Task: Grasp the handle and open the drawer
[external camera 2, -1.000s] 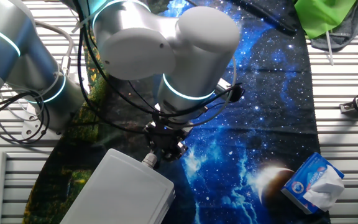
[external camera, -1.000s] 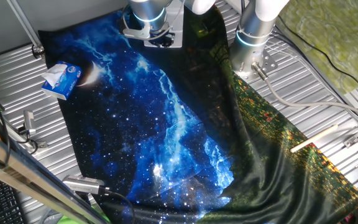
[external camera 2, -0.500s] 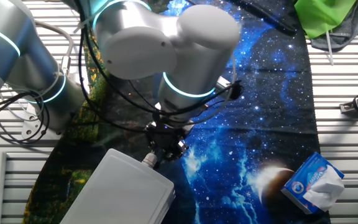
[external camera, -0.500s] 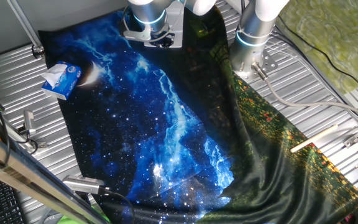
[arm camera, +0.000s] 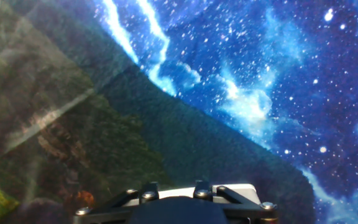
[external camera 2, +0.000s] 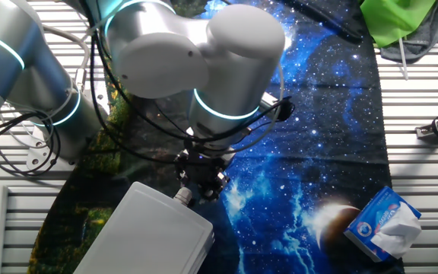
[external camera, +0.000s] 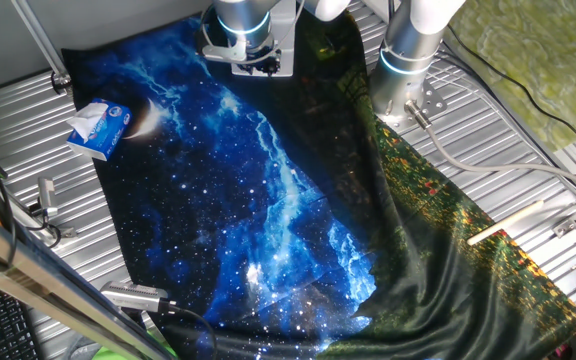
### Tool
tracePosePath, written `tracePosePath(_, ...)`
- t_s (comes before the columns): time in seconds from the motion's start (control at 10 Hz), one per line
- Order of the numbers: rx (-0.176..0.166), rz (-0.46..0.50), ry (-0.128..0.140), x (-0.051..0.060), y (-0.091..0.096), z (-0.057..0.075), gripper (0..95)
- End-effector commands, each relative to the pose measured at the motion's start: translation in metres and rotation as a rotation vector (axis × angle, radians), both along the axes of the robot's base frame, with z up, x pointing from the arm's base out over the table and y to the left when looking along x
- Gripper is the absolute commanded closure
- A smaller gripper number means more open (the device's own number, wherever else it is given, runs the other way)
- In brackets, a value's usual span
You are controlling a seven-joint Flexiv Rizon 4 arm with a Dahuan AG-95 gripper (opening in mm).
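Observation:
The drawer (external camera 2: pixel 150 236) is a white box at the lower left of the other fixed view. In the one fixed view only its white edge (external camera: pixel 280 62) shows under the arm, at the top. My gripper (external camera 2: pixel 198 181) is at the handle, just off its front face. The handle is mostly hidden between the dark fingers, and only a small stub (external camera 2: pixel 181 195) shows at the box's front corner. In the hand view the fingers (arm camera: pixel 143 194) stand close together at the bottom edge, with a strip of the white drawer (arm camera: pixel 173 190) between them. The jaws look closed on the handle.
A blue-and-white tissue box (external camera 2: pixel 385 222) lies at the lower right on the galaxy cloth (external camera 2: pixel 333 114); it also shows in the one fixed view (external camera: pixel 98 125). A second arm's base (external camera: pixel 406 60) stands to the right of the drawer. A green cloth (external camera 2: pixel 398 19) lies at the top right.
The arm above the gripper has shifted slightly left in the other fixed view. The white box has not visibly moved.

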State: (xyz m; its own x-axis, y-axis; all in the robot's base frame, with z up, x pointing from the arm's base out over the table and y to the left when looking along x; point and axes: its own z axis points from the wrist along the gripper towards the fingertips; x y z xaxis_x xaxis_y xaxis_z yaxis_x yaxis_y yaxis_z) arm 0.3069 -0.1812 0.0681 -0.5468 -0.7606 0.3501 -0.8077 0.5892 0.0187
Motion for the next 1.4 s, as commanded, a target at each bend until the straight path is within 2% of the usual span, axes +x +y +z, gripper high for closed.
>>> tracePosePath(0.1,-0.003,0.007,-0.004,-0.0042,-0.0031,-0.0002,57.0)
tracePosePath(0.5,-0.011,0.015,-0.004,-0.0095,-0.0066,-0.0022,57.0)
tracePosePath(0.6,-0.016,0.021,-0.003,-0.0103,-0.007,-0.0026,76.0)
tracePosePath(1.1,-0.021,0.031,-0.013,-0.0126,-0.0091,-0.0032,76.0)
tracePosePath(1.2,-0.023,0.024,-0.015,-0.0126,-0.0091,-0.0034,95.0)
tracePosePath(1.4,-0.023,0.016,-0.017,-0.0125,-0.0091,-0.0045,95.0)
